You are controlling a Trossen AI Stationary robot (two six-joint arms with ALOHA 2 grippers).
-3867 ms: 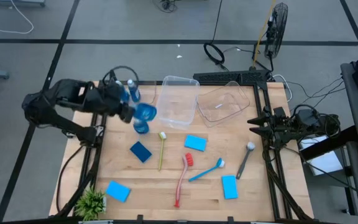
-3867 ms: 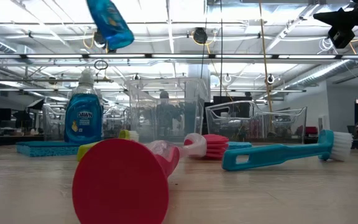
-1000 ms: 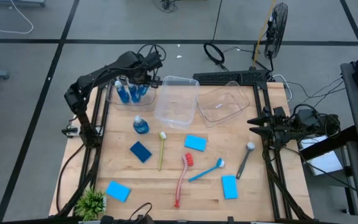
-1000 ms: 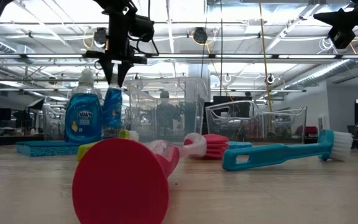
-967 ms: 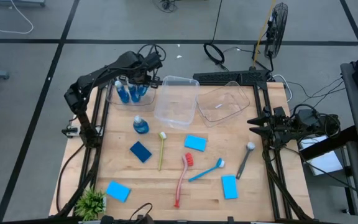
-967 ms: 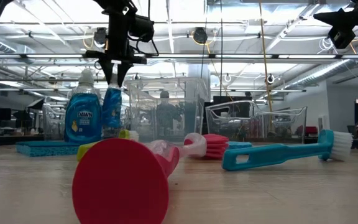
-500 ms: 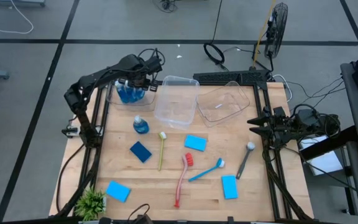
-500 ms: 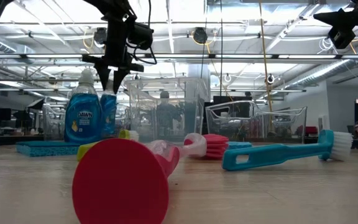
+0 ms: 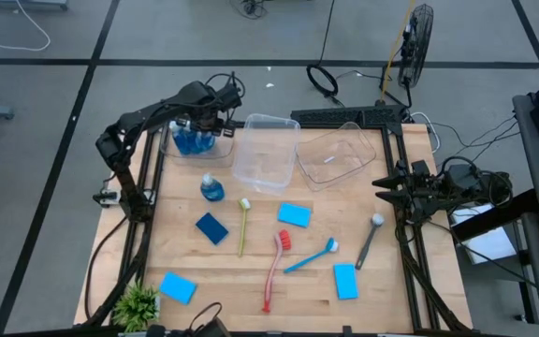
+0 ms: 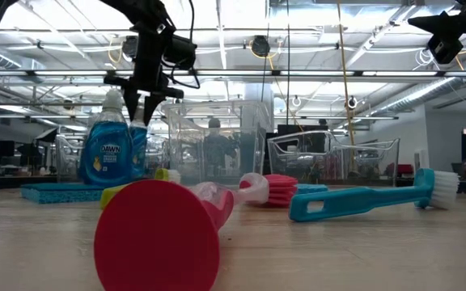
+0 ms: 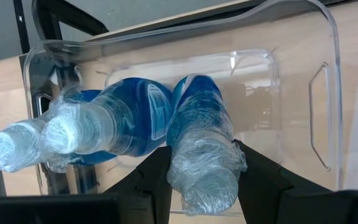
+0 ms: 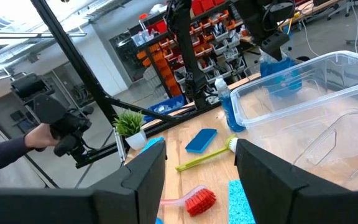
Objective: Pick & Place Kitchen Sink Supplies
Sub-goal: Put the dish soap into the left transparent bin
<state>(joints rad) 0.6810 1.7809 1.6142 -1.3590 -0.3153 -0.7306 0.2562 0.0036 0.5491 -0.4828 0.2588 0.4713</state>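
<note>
From above, the left gripper (image 9: 202, 126) hangs over the far-left tub (image 9: 168, 145), where blue bottles (image 9: 192, 141) stand; the right gripper (image 9: 380, 183) waits at the table's right edge, jaws apart and empty. In the left wrist view its fingers (image 11: 157, 171) straddle one bottle's cap (image 11: 205, 180), the bottle's long axis running straight away from the jaws into the tub, and whether they grip or have let go I cannot tell.

Dark jointed arms, looped black cables

Around my wooden table (image 9: 251, 281) I see grey floor (image 9: 45, 112), one standing fan (image 9: 419, 33), and red storage shelves (image 12: 222, 31) behind.
</note>
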